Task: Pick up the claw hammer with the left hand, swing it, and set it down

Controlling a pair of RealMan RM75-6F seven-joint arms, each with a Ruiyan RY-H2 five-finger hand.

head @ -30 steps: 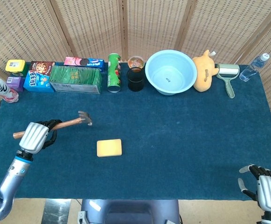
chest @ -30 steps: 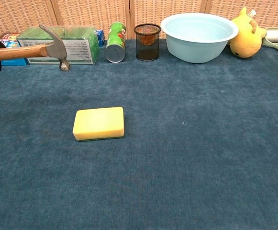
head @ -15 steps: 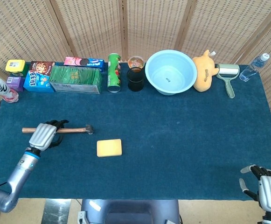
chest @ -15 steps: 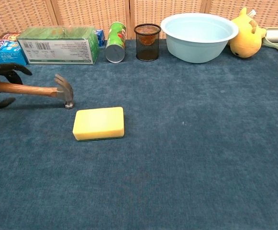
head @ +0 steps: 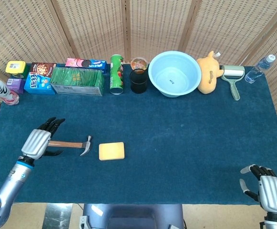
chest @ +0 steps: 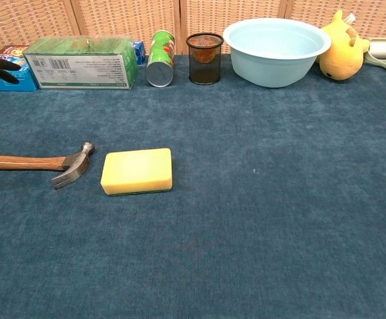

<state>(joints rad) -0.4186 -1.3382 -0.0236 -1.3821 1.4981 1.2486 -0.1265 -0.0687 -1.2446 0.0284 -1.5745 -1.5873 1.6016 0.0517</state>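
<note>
Hammer (chest: 46, 163): flat on the counter (head: 186, 148), beside the sponge (chest: 137, 171).
Left hand (head: 37, 141): fingers spread, over the handle.
Right hand (head: 263, 188): holding nothing, fingers apart.

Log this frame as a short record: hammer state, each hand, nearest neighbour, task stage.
hammer: lying flat on the cloth, head toward the sponge, handle toward the left hand
left hand: over the handle's end, fingers spread, apparently not gripping
right hand: at the table's near right edge, fingers apart, holding nothing
nearest neighbour: sponge, just right of the hammer head, not touching
task stage: hammer appears set down
</note>
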